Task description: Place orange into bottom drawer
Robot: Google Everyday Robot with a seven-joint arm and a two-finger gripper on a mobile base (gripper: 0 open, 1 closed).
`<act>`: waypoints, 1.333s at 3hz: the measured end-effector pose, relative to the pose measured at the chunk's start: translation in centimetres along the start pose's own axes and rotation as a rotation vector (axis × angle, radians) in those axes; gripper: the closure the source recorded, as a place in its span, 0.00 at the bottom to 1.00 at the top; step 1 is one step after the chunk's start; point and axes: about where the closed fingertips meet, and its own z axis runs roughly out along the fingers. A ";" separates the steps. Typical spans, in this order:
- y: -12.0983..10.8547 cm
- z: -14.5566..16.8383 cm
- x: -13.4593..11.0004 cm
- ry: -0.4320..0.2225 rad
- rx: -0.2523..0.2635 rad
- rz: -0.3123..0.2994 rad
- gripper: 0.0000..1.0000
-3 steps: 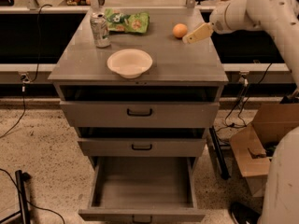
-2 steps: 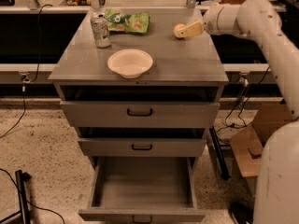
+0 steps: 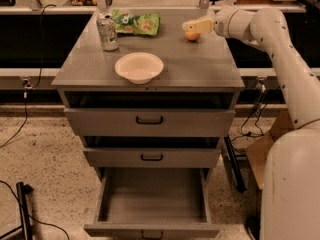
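1. one pale robot arm reaches in from the right, over the back right corner of the grey counter.
2. its gripper hangs just above the orange and points left; whether it is spread or pressed together cannot be told from this angle.
3. the orange rests on the counter near the back right edge, right under the gripper's tip (touching it or only very close, i cannot tell which).
4. the bottom drawer is pulled far out of the cabinet, its flat grey floor showing, with the small dark handle at the lower edge of the view.
5. the two upper drawers, the top drawer and the middle drawer, each have a dark handle; both stick out a little.
6. a white bowl sits near the front middle of the counter, well apart from the orange.
7. a soda can stands upright at the back left, and a green snack bag lies just beside it, between the can and the orange.
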 end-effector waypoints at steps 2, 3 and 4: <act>0.0 1.9 2.8 0.143 0.022 0.030 0.00; -0.1 2.8 4.2 0.167 0.016 0.028 0.00; -0.2 4.1 4.9 0.162 0.011 -0.009 0.00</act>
